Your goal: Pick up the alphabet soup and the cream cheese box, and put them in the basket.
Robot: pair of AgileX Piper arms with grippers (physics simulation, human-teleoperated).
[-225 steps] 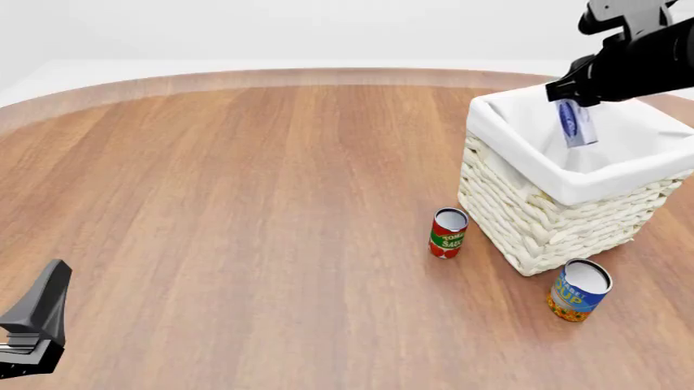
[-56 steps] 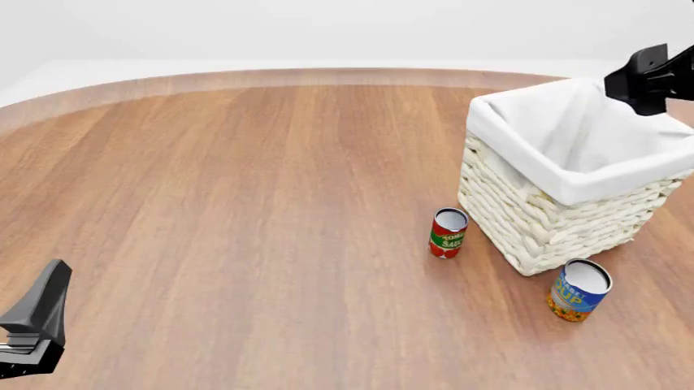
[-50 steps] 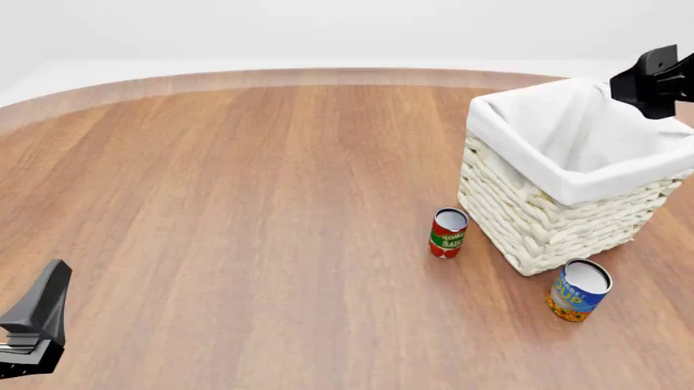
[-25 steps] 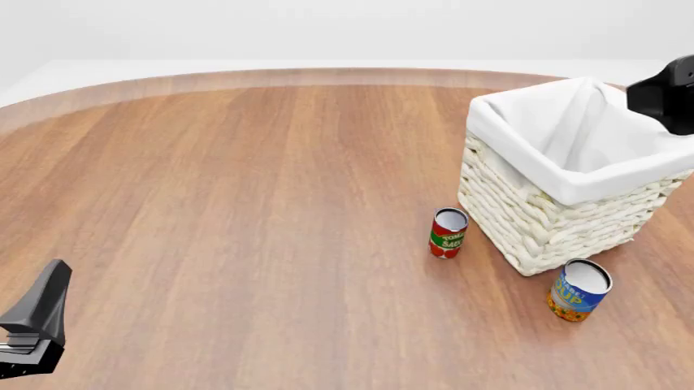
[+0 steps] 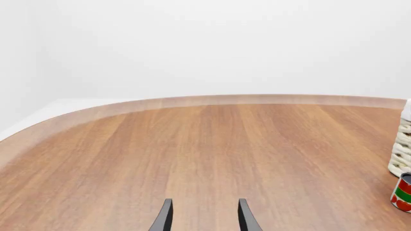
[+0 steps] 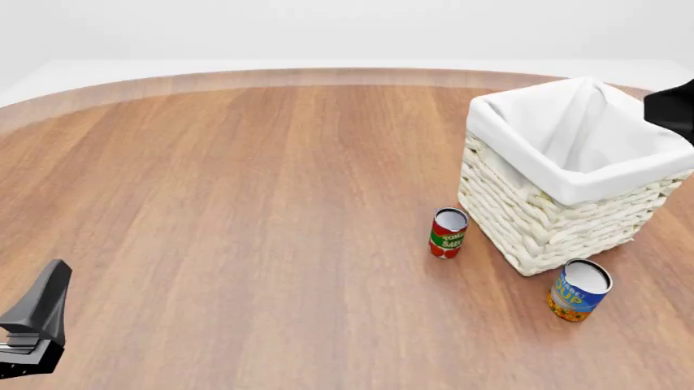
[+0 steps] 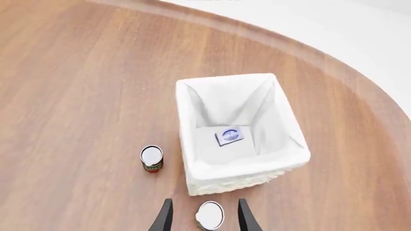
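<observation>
The round wooden surface (image 6: 239, 203) shows long streaked grain and a paler curved edge at the far side, with broad open room across its left and middle. On the right stands the basket (image 6: 542, 219), square, of thick cream woven wicker with a smooth white cloth lining folded over its rim. The right wrist view looks down into it: the cream cheese box (image 7: 229, 136), small, flat and pale with a blue mark, lies on the lining at the bottom. The alphabet soup (image 6: 579, 290), a short cylinder with blue label, orange band and silvery top, stands upright on the surface just beside the basket's near corner. A slimmer red-and-green tomato sauce can (image 6: 447, 233) stands upright close to the basket's left wall, apart from it. The right pincer (image 7: 204, 219) hangs high over the soup can, fingers spread and empty. The left pincer (image 5: 203, 216) sits low at the near left, fingers parted with nothing between them.
</observation>
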